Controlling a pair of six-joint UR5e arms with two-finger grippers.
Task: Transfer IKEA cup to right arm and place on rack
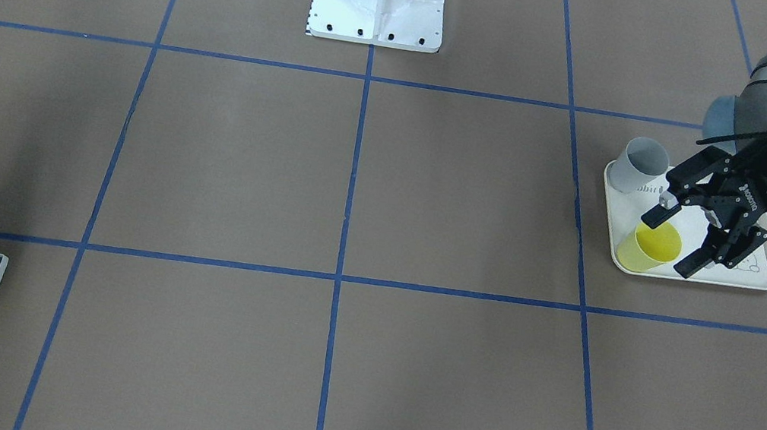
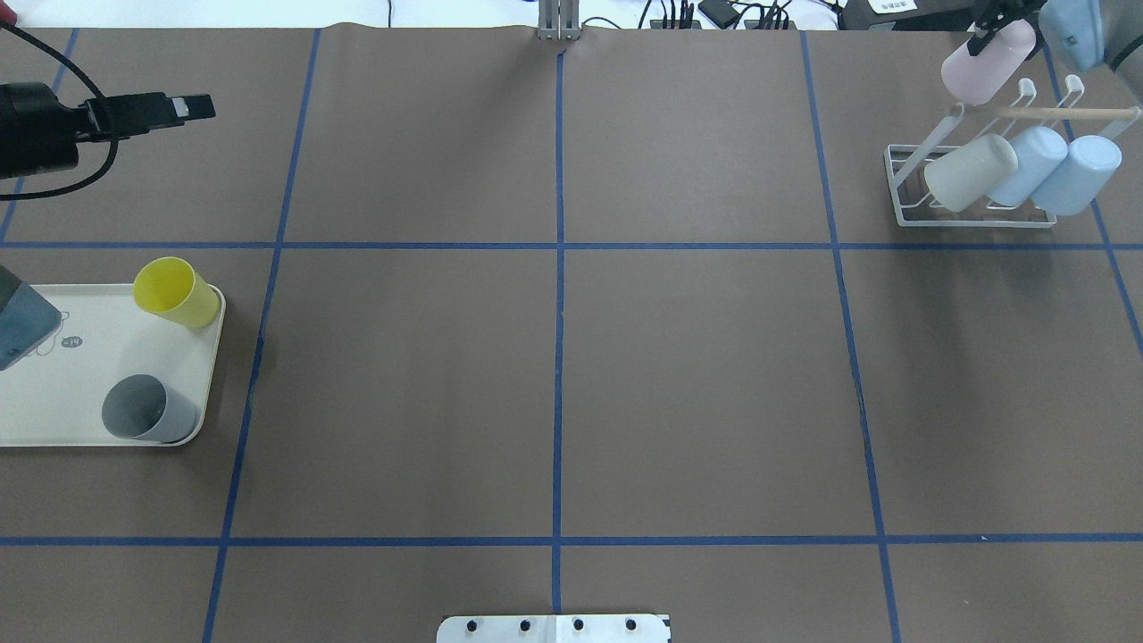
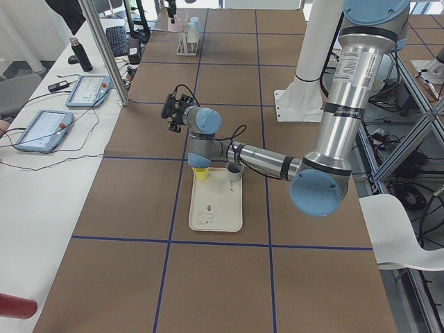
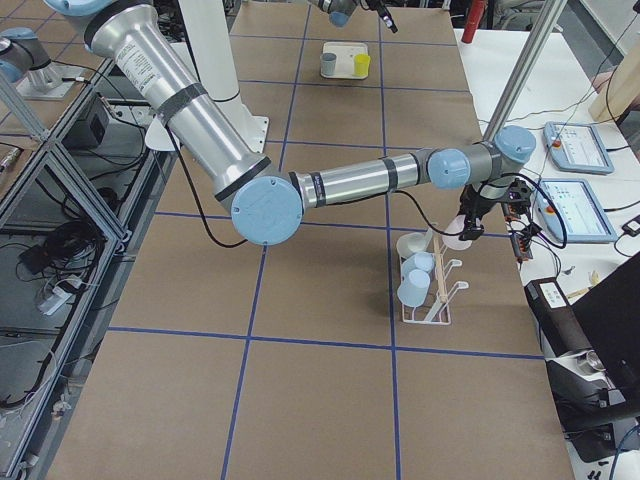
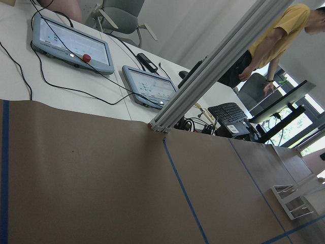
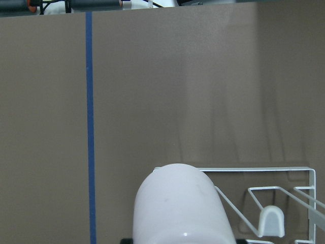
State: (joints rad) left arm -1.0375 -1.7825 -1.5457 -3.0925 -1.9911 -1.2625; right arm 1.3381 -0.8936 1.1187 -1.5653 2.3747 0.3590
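Standing by the counter, here's what I saw. The right tool [image 2: 991, 27] was in the top right corner of the overhead view, clamped on a pale pink cup [image 2: 989, 62]. The cup was tilted, with its rounded closed end pointing away from the tool. It sat just beside the upper left end of the rack [image 2: 982, 224]. I couldn't tell whether it was touching a prong.

The white wire rack stood at the right side of that view. It carried a cream cup [image 2: 969, 172] and two light blue cups [image 2: 1027, 165] [image 2: 1076, 174] in a row, all tipped over on their prongs. A wooden dowel [image 2: 1072, 112] ran across the top of the rack toward the right edge of the frame.

On the right side of the front-facing view, the left tool [image 1: 671, 243] had its fingers spread apart and wasn't holding anything. From that angle it lined up over the yellow cup [image 1: 646, 250], with one fingertip at the rim. The side view showed it hanging well above the cup and not touching it.

The yellow cup stood upright, mouth up, in the upper right corner of the cream tray [image 2: 80, 393] as the overhead view showed it. A grey cup [image 1: 639, 165] stood upright in the tray's lower right corner in that same view, apart from the yellow one. The tray lay at the left edge of the overhead frame, well apart from the rack.
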